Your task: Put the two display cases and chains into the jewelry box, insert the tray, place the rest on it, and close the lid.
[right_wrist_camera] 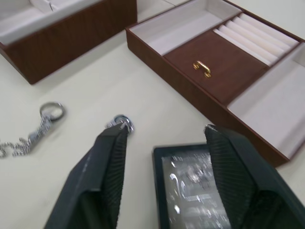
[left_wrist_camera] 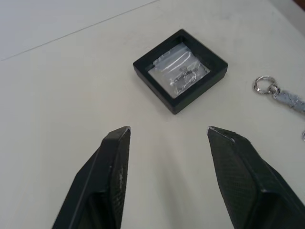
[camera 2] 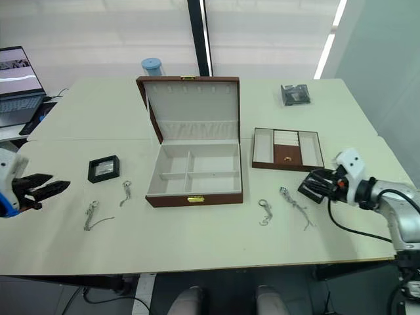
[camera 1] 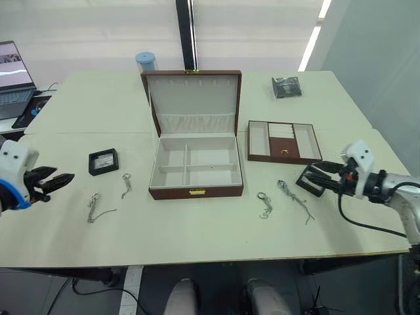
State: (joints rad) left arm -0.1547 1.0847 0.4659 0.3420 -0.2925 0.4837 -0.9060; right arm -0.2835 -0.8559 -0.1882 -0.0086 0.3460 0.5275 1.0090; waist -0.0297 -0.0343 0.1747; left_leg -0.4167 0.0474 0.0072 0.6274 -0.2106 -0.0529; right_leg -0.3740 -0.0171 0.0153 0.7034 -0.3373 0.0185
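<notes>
The jewelry box (camera 1: 195, 191) stands open at the table's middle, its compartments bare and its lid (camera 1: 193, 95) upright behind. The tray (camera 1: 283, 141) lies to its right. One display case (camera 1: 104, 161) rests left of the box, a little ahead of my open left gripper (camera 1: 64, 178), whose fingers (left_wrist_camera: 112, 157) hold nothing. The other display case (right_wrist_camera: 193, 188) lies on the table beneath the spread fingers (right_wrist_camera: 112, 157) of my open right gripper (camera 1: 316, 176). Two chains (camera 1: 125, 186) (camera 1: 95, 207) lie left of the box and two more (camera 1: 264, 205) (camera 1: 294, 197) to its right.
A blue-capped cylinder (camera 1: 146, 61) stands behind the lid. A black bagged item (camera 1: 287, 86) lies at the back right. A laptop (camera 1: 13, 79) sits at the far left. The table's front edge (camera 1: 197, 259) runs close below the chains.
</notes>
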